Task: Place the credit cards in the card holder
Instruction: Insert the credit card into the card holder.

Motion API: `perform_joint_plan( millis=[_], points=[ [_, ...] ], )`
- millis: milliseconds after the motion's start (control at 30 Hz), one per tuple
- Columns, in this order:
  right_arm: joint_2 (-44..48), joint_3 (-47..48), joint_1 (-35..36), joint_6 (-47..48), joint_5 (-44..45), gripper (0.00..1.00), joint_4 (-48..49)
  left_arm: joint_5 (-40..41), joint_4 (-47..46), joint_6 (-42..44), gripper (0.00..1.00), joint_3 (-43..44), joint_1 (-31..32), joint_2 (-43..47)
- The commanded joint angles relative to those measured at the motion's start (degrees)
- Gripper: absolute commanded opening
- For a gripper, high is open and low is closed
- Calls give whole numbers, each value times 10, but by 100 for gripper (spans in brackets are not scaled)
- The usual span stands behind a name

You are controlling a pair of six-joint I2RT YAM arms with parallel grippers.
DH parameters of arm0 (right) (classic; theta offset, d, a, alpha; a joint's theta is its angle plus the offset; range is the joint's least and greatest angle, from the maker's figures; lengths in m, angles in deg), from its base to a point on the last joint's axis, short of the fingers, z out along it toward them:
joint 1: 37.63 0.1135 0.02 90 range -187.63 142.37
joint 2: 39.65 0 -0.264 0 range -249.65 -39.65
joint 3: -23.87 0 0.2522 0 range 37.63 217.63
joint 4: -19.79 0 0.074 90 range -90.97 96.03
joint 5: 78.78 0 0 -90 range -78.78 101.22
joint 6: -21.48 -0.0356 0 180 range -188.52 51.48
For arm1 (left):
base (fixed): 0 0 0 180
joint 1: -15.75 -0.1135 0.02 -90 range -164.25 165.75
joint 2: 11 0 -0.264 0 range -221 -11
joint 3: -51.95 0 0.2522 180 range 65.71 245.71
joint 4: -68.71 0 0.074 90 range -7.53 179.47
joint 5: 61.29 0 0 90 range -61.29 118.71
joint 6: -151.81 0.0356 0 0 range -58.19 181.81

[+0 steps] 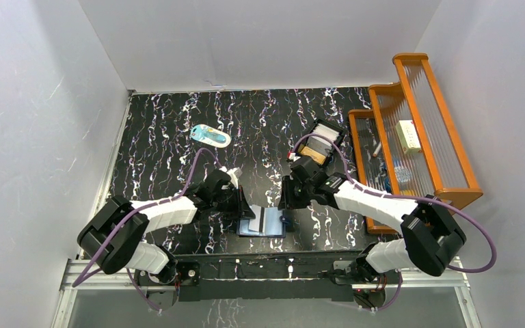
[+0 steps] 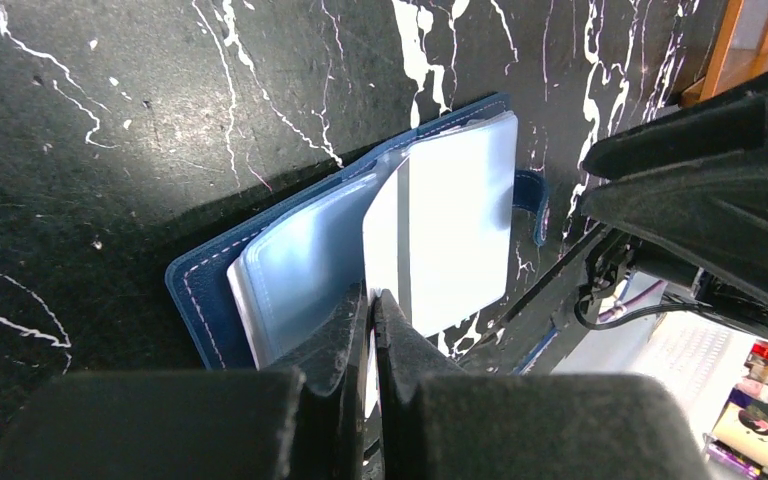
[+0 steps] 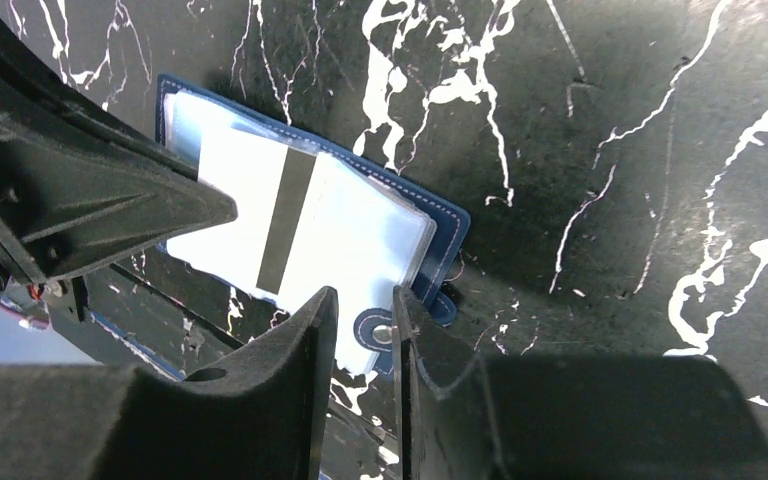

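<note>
Worktop (image 3: 610, 100): black, white-veined, stone-look, smooth, low sheen.
Card holder (image 2: 195, 290): navy, leather-like grain, matt, pale stitching along the edge.
Pockets (image 2: 300, 260): clear soft plastic, glossy, catching glare.
Card (image 3: 220, 190): white plastic, smooth, with a flat dark stripe.
Snap (image 3: 385, 328): small metal stud, shiny.
My left pincer (image 2: 370, 300) and right pincer (image 3: 365, 300): black plastic, matt, finely grainy.
Rack (image 1: 410, 57): orange wood, varnished, with clear ribbed panels.
</note>
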Motion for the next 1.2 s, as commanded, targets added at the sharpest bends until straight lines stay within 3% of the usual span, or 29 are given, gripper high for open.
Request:
perform_joint_plan(
  millis=[0, 267, 500, 1167],
  points=[
    [-5, 22, 14, -9, 13, 35, 5, 46, 45, 36, 0, -1, 0, 9],
    [-50, 2, 18, -9, 18, 33, 32, 37, 41, 30, 0, 0, 0, 5],
    [-80, -15, 24, -16, 25, 30, 43, 33, -43, -74, 0, -61, 0, 15],
    [-86, -27, 28, -27, 27, 29, 53, 44, -116, -109, 0, -99, 5, 13]
  ],
)
